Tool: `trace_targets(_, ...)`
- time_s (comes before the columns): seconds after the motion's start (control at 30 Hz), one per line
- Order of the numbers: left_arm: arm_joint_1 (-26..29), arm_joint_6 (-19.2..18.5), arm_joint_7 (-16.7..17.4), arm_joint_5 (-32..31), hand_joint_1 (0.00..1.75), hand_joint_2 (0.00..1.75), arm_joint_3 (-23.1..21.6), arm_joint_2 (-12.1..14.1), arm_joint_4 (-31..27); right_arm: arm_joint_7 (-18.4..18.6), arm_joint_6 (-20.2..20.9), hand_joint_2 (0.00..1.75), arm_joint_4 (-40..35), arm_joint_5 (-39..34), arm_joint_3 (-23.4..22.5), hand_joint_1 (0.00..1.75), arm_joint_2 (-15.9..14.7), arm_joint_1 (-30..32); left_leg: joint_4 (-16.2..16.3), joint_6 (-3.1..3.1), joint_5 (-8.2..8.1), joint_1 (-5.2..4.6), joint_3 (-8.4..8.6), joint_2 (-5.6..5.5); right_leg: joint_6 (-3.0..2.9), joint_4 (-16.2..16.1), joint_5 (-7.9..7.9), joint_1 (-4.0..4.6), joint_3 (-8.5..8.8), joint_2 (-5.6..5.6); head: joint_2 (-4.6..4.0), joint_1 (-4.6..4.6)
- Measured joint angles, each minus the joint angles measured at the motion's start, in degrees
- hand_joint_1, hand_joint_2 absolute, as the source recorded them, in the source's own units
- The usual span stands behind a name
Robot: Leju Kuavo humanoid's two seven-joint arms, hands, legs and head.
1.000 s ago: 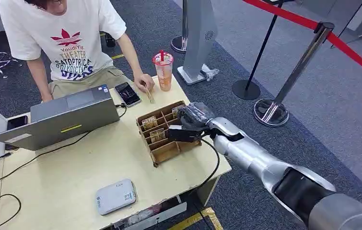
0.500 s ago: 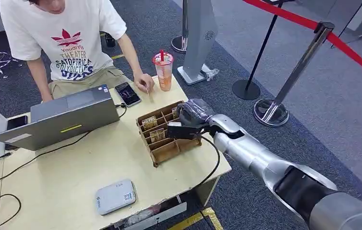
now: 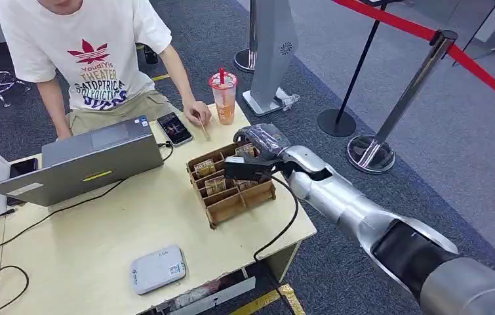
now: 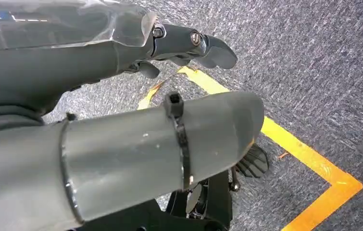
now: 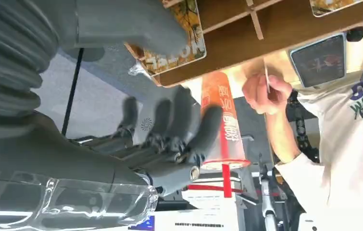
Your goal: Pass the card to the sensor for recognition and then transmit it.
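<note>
A pale bench stands on grey carpet beside stanchions. The right hand hovers over the tray, fingers apart, empty. The left hand holds nothing.

Silver arm, plastic-wrapped dark hand

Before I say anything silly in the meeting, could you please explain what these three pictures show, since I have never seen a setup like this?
This is a humanoid robot with two silver arms. The wide picture comes from a camera on its head, looking down at a table. The other two come from cameras at its wrists, so they appear turned.

The right robot hand reaches over a brown cardboard organizer whose compartments hold cards. In the right wrist view its fingers are spread and its thumb lies against a card; whether it grips that card I cannot tell.

The left robot hand hangs over the carpet, holding nothing.

Also on the table: a laptop, a phone, a drink cup and a white sensor box. A person sits opposite.
</note>
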Motion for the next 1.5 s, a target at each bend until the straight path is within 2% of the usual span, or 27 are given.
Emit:
trace_targets(0.2, 0.0, -0.02, 0.0, 0.0, 0.0, 0.0, 0.0, 0.0, 0.0, 0.0, 0.02, 1.75, 0.0, 0.0, 0.02, 0.44, 0.0, -0.02, 0.0, 0.0, 0.0, 0.0, 0.0, 0.0, 0.0, 0.0, 0.0, 0.0, 0.0, 0.0, 0.0, 0.02)
trace_targets(0.27, 0.01, 0.0, 0.0, 0.0, 0.0, 0.0, 0.0, 0.0, 0.02, 0.0, 0.13, 1.75, 0.0, 0.0, 0.07, 0.51, 0.0, -0.14, 0.0, 0.0, 0.0, 0.0, 0.0, 0.0, 0.0, 0.0, 0.0, 0.0, 0.0, 0.0, 0.0, 0.02)
trace_targets(0.3, 0.0, 0.0, -0.02, 0.0, 0.0, 0.0, 0.0, 0.0, 0.02, 0.02, 0.13, 1.75, -0.04, 0.02, 0.09, 0.72, 0.0, -0.2, 0.0, 0.0, 0.0, 0.0, 0.0, 0.0, 0.0, 0.0, 0.0, 0.0, 0.0, 0.0, 0.0, 0.0)
trace_targets(0.33, 0.0, -0.04, -0.2, 0.0, 0.0, 0.0, 0.0, 0.0, 0.02, 1.03, 0.11, 1.75, -1.12, 0.96, 0.15, 0.79, -0.02, 0.0, 0.0, 0.0, 0.0, 0.0, 0.02, 0.0, 0.0, 0.0, 0.0, 0.0, -0.01, 0.01, 0.0, 0.0)
trace_targets(0.67, 0.04, -0.7, -0.55, -0.17, 0.0, 0.0, 0.0, 0.0, 0.04, 3.43, 0.15, 1.75, -7.39, 1.36, -0.35, 0.82, -3.11, 5.48, 0.01, 0.0, -0.01, -0.01, 0.0, -0.02, 0.0, 0.0, -0.01, -0.01, -0.02, -0.01, 0.0, 0.0)
trace_targets(0.77, 0.04, -0.87, -0.55, -0.15, 0.0, 0.0, 0.0, 0.0, 0.04, 3.45, 0.24, 1.75, -8.57, 1.31, -0.53, 0.94, -4.15, 6.47, 0.01, 0.01, -0.01, -0.01, 0.0, -0.02, 0.0, 0.0, -0.01, -0.01, -0.02, 0.0, 0.0, 0.0)
trace_targets(0.83, 0.04, -0.9, -0.55, -0.15, 0.0, 0.0, 0.0, 0.0, 0.04, 3.43, 0.28, 1.75, -9.09, 1.05, -0.61, 1.2, -4.59, 6.88, 0.01, 0.01, -0.01, -0.01, 0.02, -0.01, 0.0, 0.0, -0.01, -0.01, -0.02, 0.0, 0.0, 0.0)
trace_targets(1.03, 0.12, -1.62, -0.79, -0.15, 0.0, 0.0, 0.0, 0.0, 0.04, 3.89, 0.15, 1.75, -11.67, 0.87, -1.75, 0.96, -6.3, 9.64, 0.01, 0.01, -0.01, 0.0, 0.0, -0.03, 0.0, 0.0, -0.01, 0.0, -0.02, -0.03, 0.0, 0.02)
trace_targets(1.3, 0.12, -1.86, -1.2, -0.22, 0.0, 0.0, 0.0, 0.0, 0.04, 4.7, 0.15, 1.75, -15.35, 1.14, -3.3, 0.98, -8.0, 13.37, 0.0, 0.01, -0.01, 0.0, 0.0, -0.02, 0.01, -0.01, -0.01, -0.01, -0.02, -0.02, 0.0, 0.0)
trace_targets(1.5, 0.11, -1.86, -1.22, -0.37, 0.0, 0.0, 0.0, 0.0, 0.04, 5.07, 0.92, 1.75, -16.26, 2.12, -3.24, 0.91, -8.04, 14.15, 0.0, 0.01, -0.01, 0.0, 0.0, -0.02, 0.01, 0.0, -0.01, 0.0, -0.01, -0.03, 0.0, 0.02)
